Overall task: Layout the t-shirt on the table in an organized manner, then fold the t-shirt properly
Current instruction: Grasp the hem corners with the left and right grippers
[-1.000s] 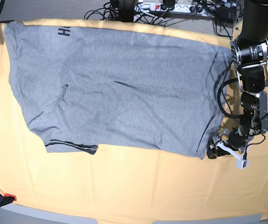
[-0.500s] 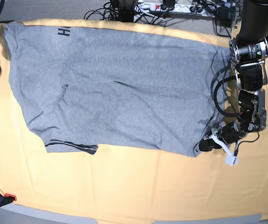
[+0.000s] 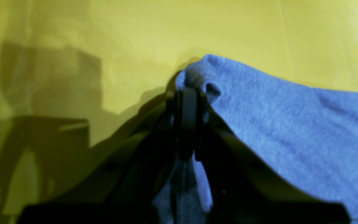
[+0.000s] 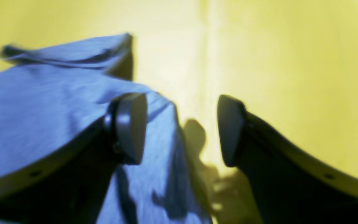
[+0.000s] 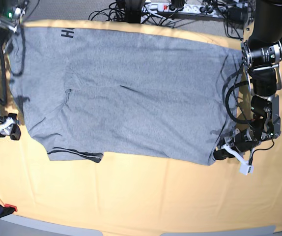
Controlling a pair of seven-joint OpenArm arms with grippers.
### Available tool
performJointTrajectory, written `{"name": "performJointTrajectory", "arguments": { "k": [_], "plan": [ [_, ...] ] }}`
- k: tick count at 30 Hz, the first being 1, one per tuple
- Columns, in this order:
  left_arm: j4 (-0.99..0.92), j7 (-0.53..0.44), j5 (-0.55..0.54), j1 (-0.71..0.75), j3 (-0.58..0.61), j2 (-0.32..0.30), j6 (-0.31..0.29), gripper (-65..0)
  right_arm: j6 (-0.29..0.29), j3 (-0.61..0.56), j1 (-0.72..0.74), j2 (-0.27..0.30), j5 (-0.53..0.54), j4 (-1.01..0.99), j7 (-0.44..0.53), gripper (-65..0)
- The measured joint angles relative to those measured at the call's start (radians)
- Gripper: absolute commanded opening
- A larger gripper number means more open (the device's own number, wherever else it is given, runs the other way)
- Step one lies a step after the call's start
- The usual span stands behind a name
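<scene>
The tabletop (image 5: 141, 196), draped in a pale yellow-orange cloth, fills nearly the whole base view and reaches well past the garment at the front. On it lies the t-shirt (image 5: 131, 93), heather grey, spread mostly flat across the upper and middle part of the cloth, with a few shallow creases near its centre. Part of the black lettering (image 5: 67, 34) shows at its upper left edge, and a dark hem line runs along the lower left corner.

At the right edge of the base view, the left end effector (image 5: 219, 153) sits low on the cloth at the shirt's lower right corner. The left wrist view shows its jaws pressed together with a fold of grey fabric pinched between them, so it is clenched on the t-shirt.

At the left edge of the base view, the right end effector (image 5: 11, 129) is beside the shirt's left side. In the right wrist view its fingers (image 4: 129, 127) stand spread apart, released, one over the grey fabric and the other over bare cloth, gripping nothing.

A tangle of cables (image 5: 180, 10) lies beyond the far edge.
</scene>
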Motion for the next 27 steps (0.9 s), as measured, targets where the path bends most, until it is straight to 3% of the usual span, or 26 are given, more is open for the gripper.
{"name": "performJointTrajectory", "arguments": {
  "k": [3,10,13,19,22,27],
  "plan": [
    [0.000,-0.001,-0.002,0.003,0.000,0.000,-0.004,-65.0,0.015,-0.021,0.096,-0.002,-0.002,-0.182,0.031,-21.2],
    [0.001,-0.008,-0.003,0.008,0.000,0.000,-0.019,-65.0,0.143,-0.016,0.298,-0.008,0.089,-0.603,0.044,-21.0],
    [0.001,-0.008,-0.003,0.008,0.000,-0.001,-0.019,-65.0,0.148,-0.016,0.355,-0.007,0.095,-0.714,0.061,-21.1],
    [0.001,-0.008,-0.002,0.008,0.000,0.000,-0.019,-65.0,0.154,-0.015,0.374,-0.011,0.109,-0.776,0.081,-21.1],
    [0.001,-0.007,-0.011,0.008,0.000,0.000,-0.019,-65.0,0.187,-0.020,0.369,-0.029,0.109,-0.776,0.072,-21.3],
    [0.001,-0.007,-0.011,0.008,0.000,0.000,-0.019,-65.0,0.214,-0.146,0.371,-0.055,0.120,-0.775,0.073,-21.3]
  ]
}}
